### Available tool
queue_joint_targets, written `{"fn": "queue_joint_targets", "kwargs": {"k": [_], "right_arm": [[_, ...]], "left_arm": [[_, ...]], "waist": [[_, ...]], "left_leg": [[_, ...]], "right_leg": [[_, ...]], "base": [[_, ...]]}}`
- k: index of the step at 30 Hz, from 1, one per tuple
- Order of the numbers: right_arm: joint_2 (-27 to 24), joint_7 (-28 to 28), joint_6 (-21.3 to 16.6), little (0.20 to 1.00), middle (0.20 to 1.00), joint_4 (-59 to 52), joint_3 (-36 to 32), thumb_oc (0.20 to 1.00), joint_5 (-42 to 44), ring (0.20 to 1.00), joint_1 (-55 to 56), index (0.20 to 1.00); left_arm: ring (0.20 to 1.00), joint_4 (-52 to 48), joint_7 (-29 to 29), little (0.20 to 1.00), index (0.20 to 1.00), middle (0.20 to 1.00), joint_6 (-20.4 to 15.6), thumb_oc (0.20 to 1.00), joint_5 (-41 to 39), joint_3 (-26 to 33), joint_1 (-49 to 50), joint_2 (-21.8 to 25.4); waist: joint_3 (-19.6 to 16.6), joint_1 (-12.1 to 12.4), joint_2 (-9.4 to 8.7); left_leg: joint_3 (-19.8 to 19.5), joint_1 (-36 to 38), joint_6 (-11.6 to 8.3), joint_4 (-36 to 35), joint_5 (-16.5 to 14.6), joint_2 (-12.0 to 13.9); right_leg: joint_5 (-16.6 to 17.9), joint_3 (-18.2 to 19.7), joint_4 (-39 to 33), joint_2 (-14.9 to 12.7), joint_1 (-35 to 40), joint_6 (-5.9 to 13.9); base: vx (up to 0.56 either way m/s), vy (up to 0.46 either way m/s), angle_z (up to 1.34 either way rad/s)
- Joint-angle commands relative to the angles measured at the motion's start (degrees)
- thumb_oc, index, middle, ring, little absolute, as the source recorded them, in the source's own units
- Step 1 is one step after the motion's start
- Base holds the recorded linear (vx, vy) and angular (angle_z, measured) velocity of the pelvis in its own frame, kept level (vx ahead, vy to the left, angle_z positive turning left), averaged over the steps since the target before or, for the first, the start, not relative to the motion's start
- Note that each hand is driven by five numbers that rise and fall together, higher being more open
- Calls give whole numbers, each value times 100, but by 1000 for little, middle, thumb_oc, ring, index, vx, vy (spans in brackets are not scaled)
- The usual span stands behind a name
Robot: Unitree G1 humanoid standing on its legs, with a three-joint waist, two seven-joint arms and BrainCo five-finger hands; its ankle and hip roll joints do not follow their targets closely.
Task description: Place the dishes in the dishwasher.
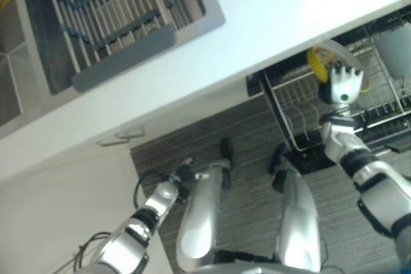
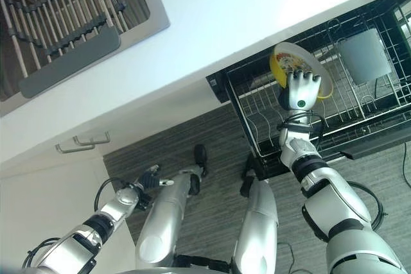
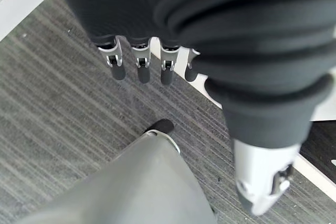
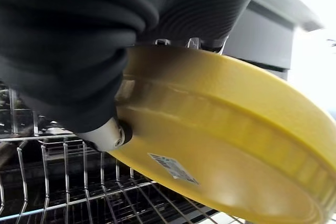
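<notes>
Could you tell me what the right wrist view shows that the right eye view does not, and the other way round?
Right wrist view alone: the underside of the yellow plate, with a small label stuck on it. Right eye view alone: the plate's patterned upper face, the left hand hanging low over the floor, the white countertop and a grey container in the rack. Both show the right hand holding the plate above the wire dishwasher rack.
</notes>
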Motion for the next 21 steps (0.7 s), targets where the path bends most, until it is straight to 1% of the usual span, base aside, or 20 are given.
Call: {"fn": "queue_joint_targets", "kwargs": {"k": [1, 3, 5, 10, 13, 17, 21], "right_arm": [[-101, -344, 129, 200, 200, 346, -236, 200, 611, 200, 5, 200], [-87, -460, 143, 200, 200, 349, -335, 200, 804, 200, -30, 200], [-37, -769, 62, 200, 200, 373, -488, 200, 1089, 200, -51, 200], [81, -1066, 40, 200, 200, 302, -797, 200, 1765, 200, -48, 200], [115, -1064, -25, 200, 200, 335, -954, 200, 2005, 200, -100, 200], [159, -960, 11, 200, 200, 344, -1076, 200, 2187, 200, -265, 200], [191, -759, 174, 200, 200, 423, -1109, 200, 2323, 200, -398, 200]], "left_arm": [[1000, -19, 162, 1000, 1000, 1000, -227, 1000, 83, -106, 275, -85], [1000, -77, 204, 1000, 1000, 1000, -246, 1000, 8, -176, 306, -126], [1000, -99, 221, 1000, 1000, 1000, -284, 1000, -44, -252, 375, -224], [1000, -110, 259, 1000, 1000, 1000, -373, 1000, 112, -398, 515, -348], [1000, -144, 235, 1000, 1000, 1000, -367, 1000, 158, -460, 548, -364], [1000, -232, 195, 1000, 1000, 1000, -344, 1000, 76, -551, 602, -363], [1000, -351, 125, 1000, 1000, 1000, -317, 1000, -111, -605, 642, -367]], "waist": [[-153, 94, 176], [-153, 96, 207], [-153, 91, 271], [-153, 69, 340], [-153, 71, 367], [-153, 92, 419], [-153, 120, 496]], "left_leg": [[-302, -2, 3, -97, -452, -222], [-298, -83, -3, -80, -450, -234], [-277, -154, -19, -152, -399, -241], [-224, -248, -26, -226, -359, -263], [-184, -279, -8, -248, -352, -276], [-160, -387, 8, -204, -352, -296], [-153, -567, 25, -140, -346, -331]], "right_leg": [[-961, 152, 991, 182, 49, 200], [-975, 158, 1031, 183, -34, 188], [-967, 171, 1019, 188, -130, 182], [-927, 212, 944, 203, -256, 174], [-878, 214, 871, 192, -294, 177], [-862, 231, 926, 159, -419, 177], [-861, 264, 997, 142, -612, 163]], "base": [[0, 0, 0], [-4, 23, 0], [-5, 75, -1], [12, 81, -8], [32, 58, -4], [43, 43, -4], [26, 38, 0]]}}
